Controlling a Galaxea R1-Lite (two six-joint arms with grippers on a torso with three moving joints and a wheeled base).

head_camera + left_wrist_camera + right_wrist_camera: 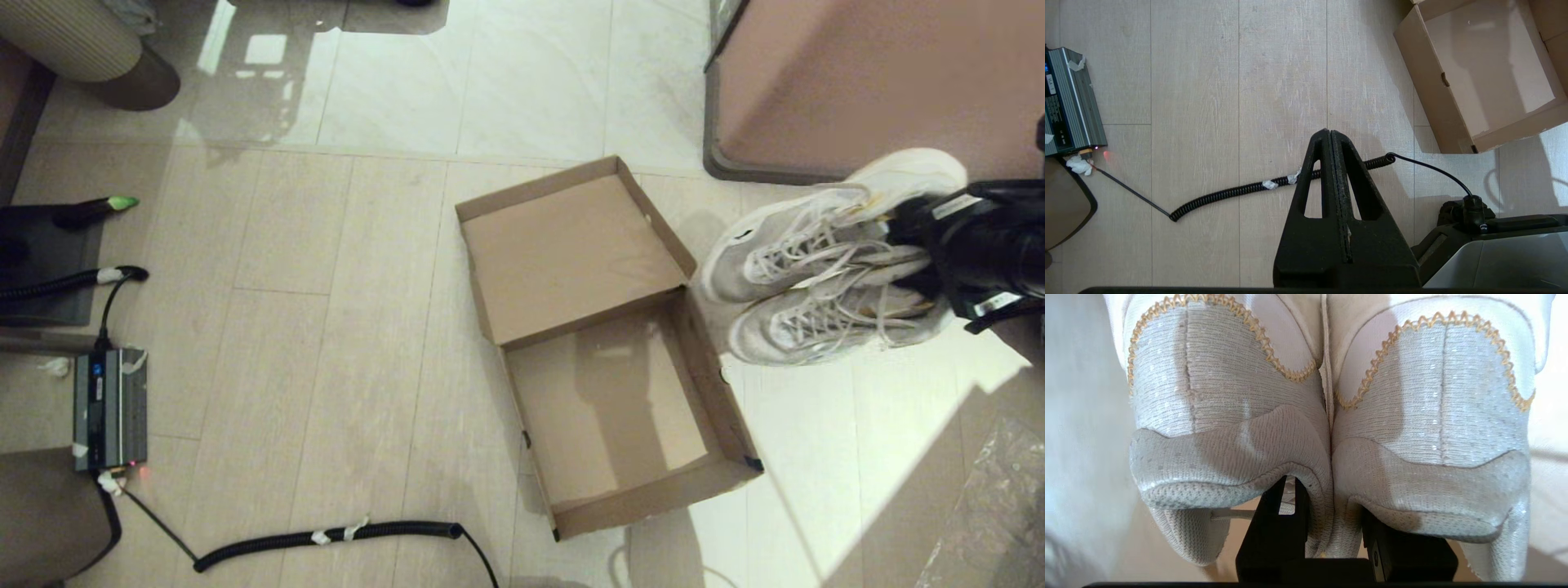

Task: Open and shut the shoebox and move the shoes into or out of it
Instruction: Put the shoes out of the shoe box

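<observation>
The brown cardboard shoebox (pixel 702 369) lies open and empty on the floor, its hinged lid (pixel 571 249) folded back flat toward the far side; one corner of it shows in the left wrist view (pixel 1431 94). To its right the pair of white and grey sneakers (pixel 816 278) hangs above the floor, toes toward the box. My right gripper (pixel 910 257) is shut on the two inner heel collars (pixel 1327 490), one finger inside each shoe. My left gripper (pixel 1330 134) is shut and empty, high over the floor near the box's near corner, and out of the head view.
A large pinkish-brown furniture block with a grey base (pixel 857 82) stands behind the shoes. A coiled black cable (pixel 326 535) runs across the near floor to a grey power unit (pixel 110 408). Crinkled clear plastic (pixel 996 514) lies at the near right.
</observation>
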